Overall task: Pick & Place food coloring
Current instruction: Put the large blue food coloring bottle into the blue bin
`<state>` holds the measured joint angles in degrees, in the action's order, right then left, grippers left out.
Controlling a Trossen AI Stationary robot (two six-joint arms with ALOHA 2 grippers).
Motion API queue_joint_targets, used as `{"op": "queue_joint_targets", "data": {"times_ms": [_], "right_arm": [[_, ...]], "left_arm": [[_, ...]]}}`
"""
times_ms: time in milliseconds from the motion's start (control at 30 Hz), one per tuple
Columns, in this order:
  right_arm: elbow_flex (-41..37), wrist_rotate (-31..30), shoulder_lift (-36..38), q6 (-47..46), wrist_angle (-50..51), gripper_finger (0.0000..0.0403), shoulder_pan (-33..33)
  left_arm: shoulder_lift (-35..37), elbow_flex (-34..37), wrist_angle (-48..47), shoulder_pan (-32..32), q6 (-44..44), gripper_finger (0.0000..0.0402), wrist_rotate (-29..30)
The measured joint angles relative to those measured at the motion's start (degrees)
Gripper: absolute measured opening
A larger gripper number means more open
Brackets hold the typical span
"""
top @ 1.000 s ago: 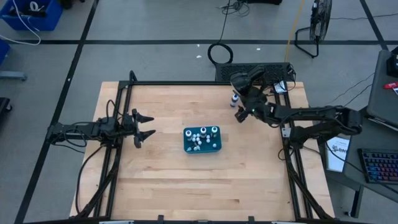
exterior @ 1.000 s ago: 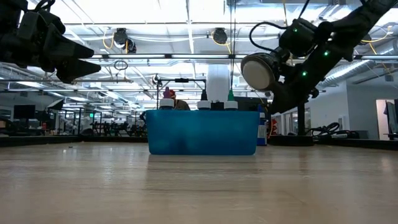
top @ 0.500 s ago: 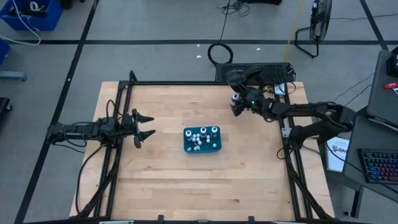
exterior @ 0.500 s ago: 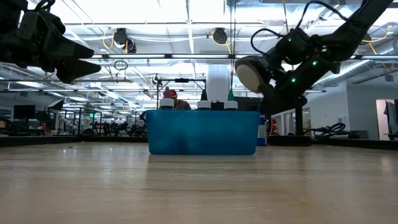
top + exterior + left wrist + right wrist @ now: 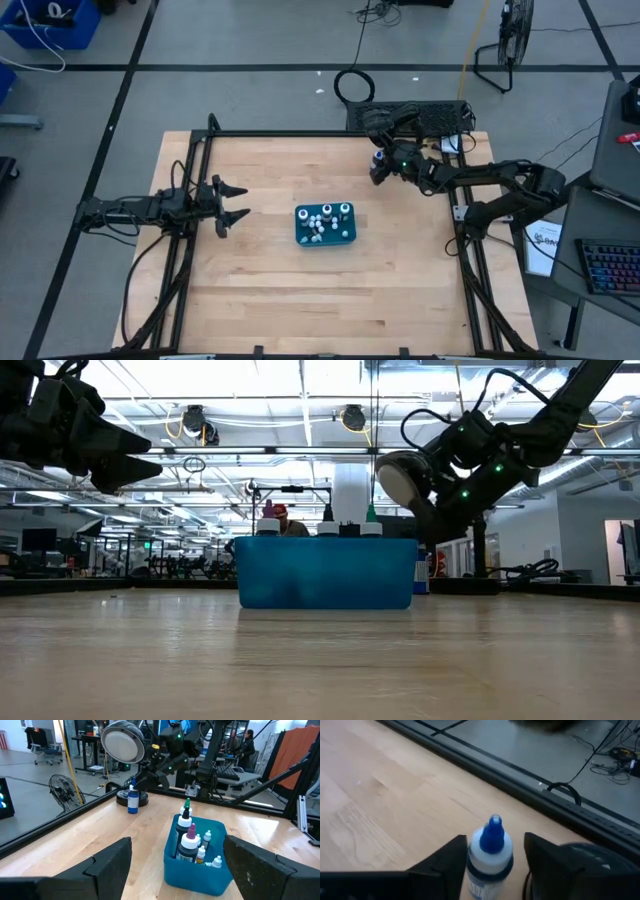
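From above, the right gripper point(image 5: 377, 165) sits at the far right of the wooden table point(image 5: 260, 290), over a small bottle whose body its dark fingers mostly hide. The teal tray point(image 5: 325, 224) at the table's middle holds white-capped food coloring bottles point(image 5: 326, 211), too small to count. The left gripper point(image 5: 236, 202) hangs at the left edge, prongs spread apart.

At table height, the tray's smooth plastic wall point(image 5: 325, 572) hides the bottles except for their caps, and the right arm's round wrist housing point(image 5: 397, 477) blocks its fingers.

The left wrist camera shows the tray point(image 5: 197, 857) with dark bottles and tiny droppers upright inside, and beyond it a blue-capped bottle point(image 5: 132, 801) standing on the table beside a black round object point(image 5: 141, 798).

The right wrist camera shows that blue-capped bottle point(image 5: 490, 851), white-shouldered with a cone tip, between the two fingers point(image 5: 447, 860); whether they touch it I cannot tell.
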<state>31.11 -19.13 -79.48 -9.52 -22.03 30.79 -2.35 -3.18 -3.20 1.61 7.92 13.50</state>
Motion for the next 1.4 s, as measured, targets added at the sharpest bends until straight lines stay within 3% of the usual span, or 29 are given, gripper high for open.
{"op": "queue_joint_targets", "data": {"times_ms": [167,300,567,933,1033,1200,1400], "right_arm": [[0.00,4.24,0.00,1.34,-0.61,0.0100,-0.09],[0.02,8.74,0.04,1.45,-0.78,0.0099,-0.64],[0.00,10.27,4.33,2.02,1.53,0.0099,-7.09],[0.29,6.90,20.35,1.66,5.41,0.0099,-23.11],[3.17,2.30,21.97,1.71,9.81,0.0099,-29.15],[11.85,-6.13,18.73,1.86,18.50,0.0099,-38.82],[19.03,-6.36,8.97,2.08,21.51,0.0099,-43.80]], "left_arm": [[-0.01,0.00,0.00,0.01,-0.01,0.0308,0.00],[0.00,0.00,0.00,0.02,-0.02,0.0308,0.00],[0.00,0.00,0.00,0.00,-0.02,0.0308,0.00],[-0.02,0.00,0.00,0.01,-0.02,0.0308,0.00],[-0.02,0.00,0.00,0.01,-0.01,0.0308,0.00],[-0.02,0.00,0.00,0.00,-0.02,0.0308,0.00],[-0.02,0.00,0.00,0.02,-0.02,0.0308,0.00]]}}
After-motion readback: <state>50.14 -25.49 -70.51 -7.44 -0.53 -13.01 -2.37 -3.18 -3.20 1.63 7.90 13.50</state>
